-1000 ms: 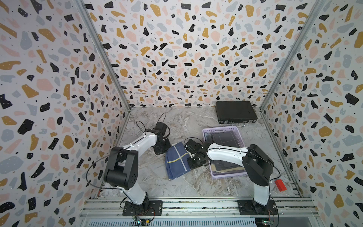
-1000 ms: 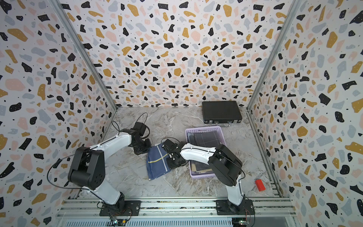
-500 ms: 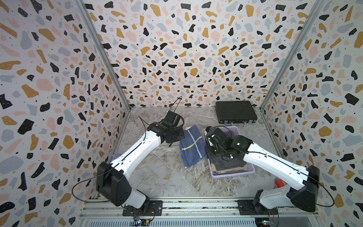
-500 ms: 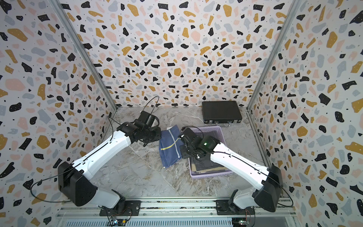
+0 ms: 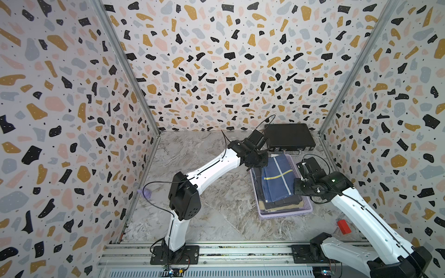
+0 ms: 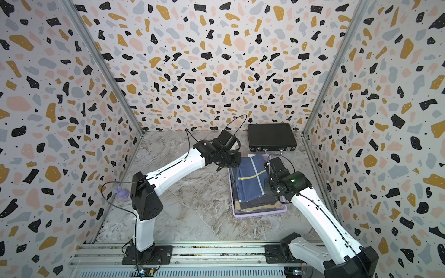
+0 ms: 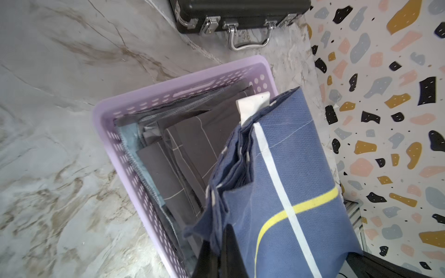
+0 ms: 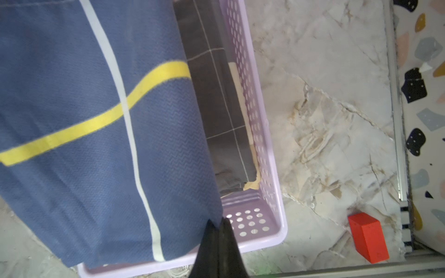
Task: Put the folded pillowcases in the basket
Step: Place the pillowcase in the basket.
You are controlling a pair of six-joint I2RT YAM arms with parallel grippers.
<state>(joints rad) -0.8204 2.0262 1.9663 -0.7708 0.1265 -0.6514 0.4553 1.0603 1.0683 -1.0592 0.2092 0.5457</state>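
Over the lavender basket (image 5: 284,213), right of centre, the folded blue pillowcase (image 5: 277,183) (yellow and white stripes) is hanging; the left gripper (image 7: 218,250) and the right gripper (image 8: 218,228) are each pinching its edge.

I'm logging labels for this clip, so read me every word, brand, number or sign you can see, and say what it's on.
No readable text in any view.
White tag on the blue pillowcase: no print shows.
Red block: nothing legible.
Black hard case and lavender basket: no label visible.
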